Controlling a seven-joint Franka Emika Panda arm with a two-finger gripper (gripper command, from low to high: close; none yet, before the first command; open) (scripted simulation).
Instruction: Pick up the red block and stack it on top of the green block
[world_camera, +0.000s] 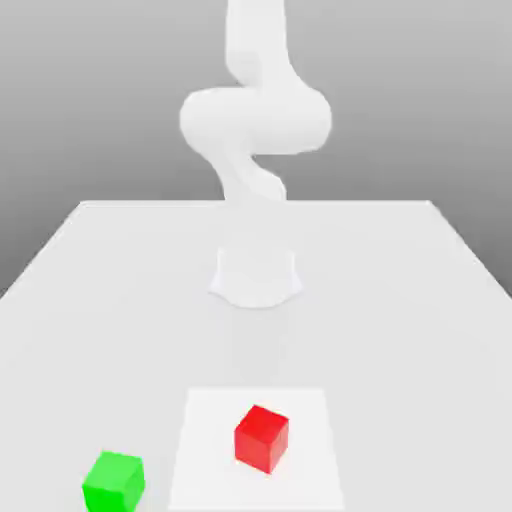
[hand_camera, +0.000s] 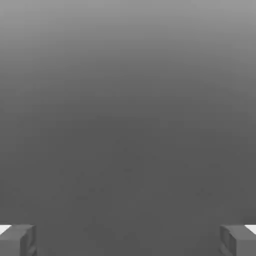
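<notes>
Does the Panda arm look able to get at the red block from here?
Probably yes: the red block sits uncovered on the white square, the green block stands well aside, and the gripper is open with nothing between its fingers.

The exterior view faces the arm (world_camera: 255, 120) across the tabletop (world_camera: 380, 320); the other looks out from the hand (hand_camera: 128, 241), its fingertips (hand_camera: 232, 240) close.

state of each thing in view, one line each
hand: open, nothing between the fingers
red block: resting on the pale square, not stacked
green block: on the table, nothing on top
pale square: flat, red block on it
</notes>
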